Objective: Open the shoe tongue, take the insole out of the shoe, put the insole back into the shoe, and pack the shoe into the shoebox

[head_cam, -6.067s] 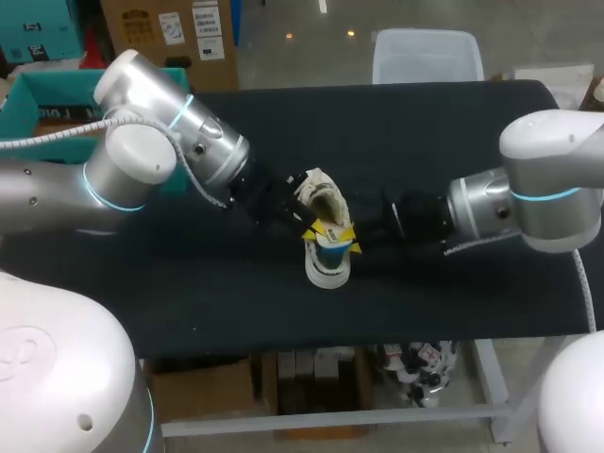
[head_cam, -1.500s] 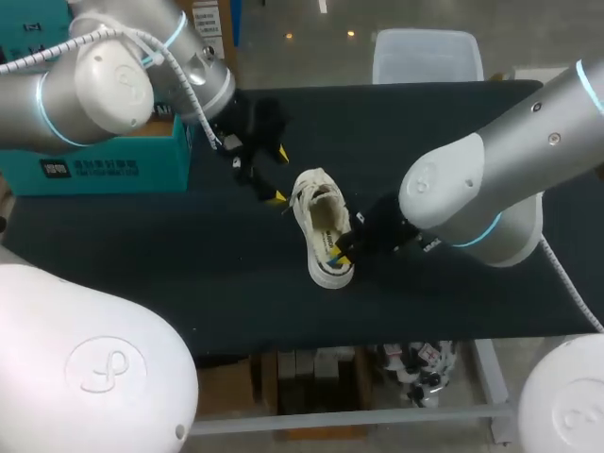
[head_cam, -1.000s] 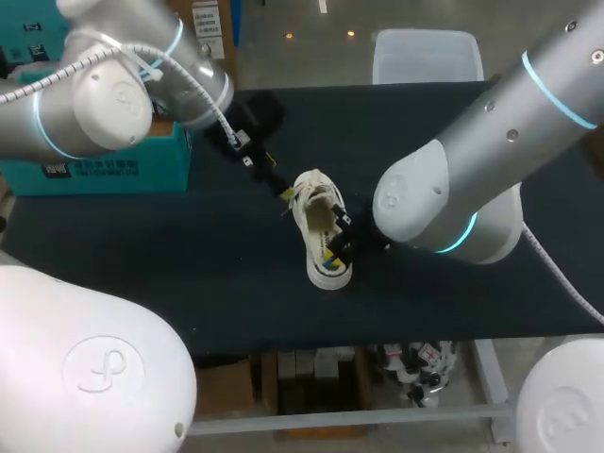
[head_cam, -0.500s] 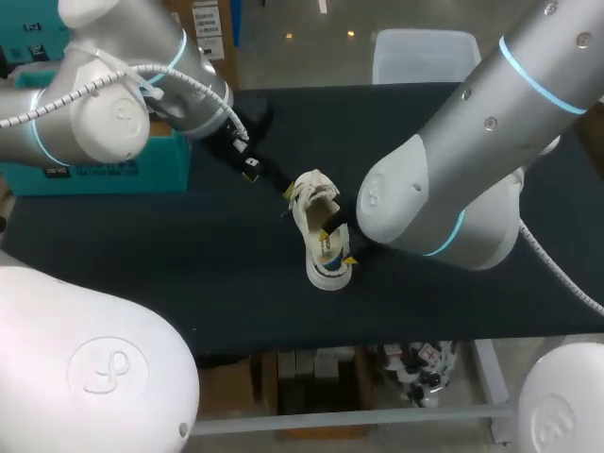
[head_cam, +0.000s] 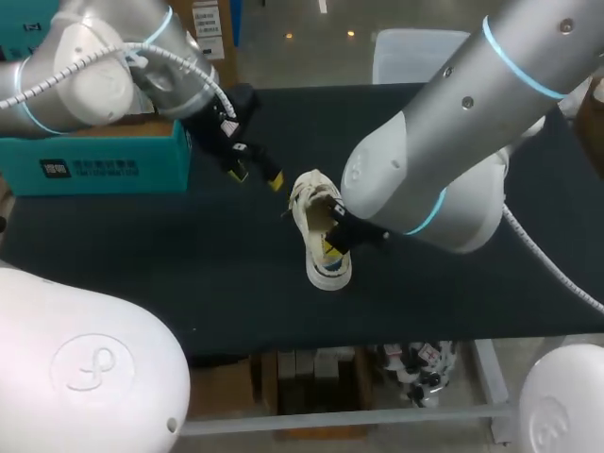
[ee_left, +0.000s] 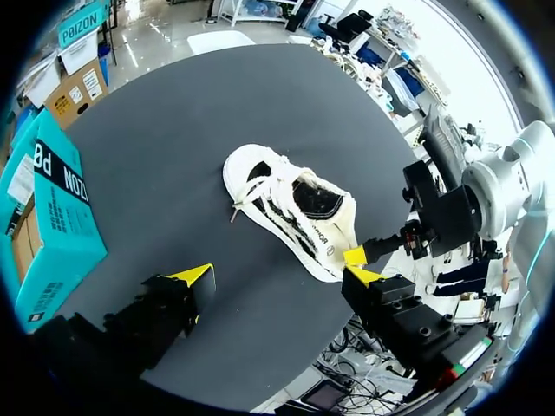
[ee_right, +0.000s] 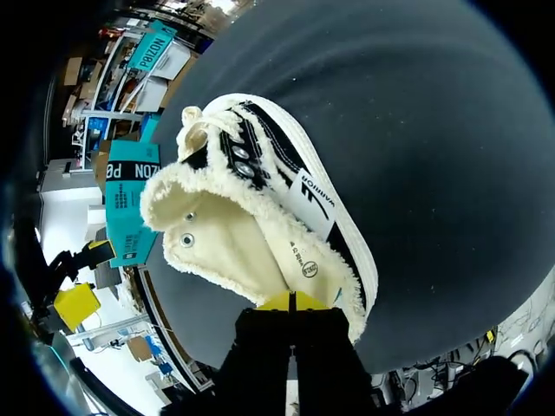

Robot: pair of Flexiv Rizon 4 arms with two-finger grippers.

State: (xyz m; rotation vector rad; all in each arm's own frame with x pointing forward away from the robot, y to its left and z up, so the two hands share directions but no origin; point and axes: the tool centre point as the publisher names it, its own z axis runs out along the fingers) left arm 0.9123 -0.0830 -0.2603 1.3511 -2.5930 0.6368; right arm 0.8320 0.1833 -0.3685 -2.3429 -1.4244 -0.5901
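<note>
Shoe (head_cam: 319,236) sits mid-table (head_cam: 189,274). Head view partly hides R gripper (ee_right: 292,301) under its arm. R wrist view shows its tips pressed together at shoe's heel-end lining; unclear if anything's pinched. L gripper (ee_left: 276,270) spread wide, empty, short of shoe, near teal shoebox (head_cam: 94,160).

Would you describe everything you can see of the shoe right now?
The shoe is a cream, fleece-lined sneaker with black side stripes, a white rubber sole and loose laces. It rests on the black table, opening upward, collar spread. The right claw, tips together, touches its rim opposite the laces; the left claw hangs apart, open.
</note>
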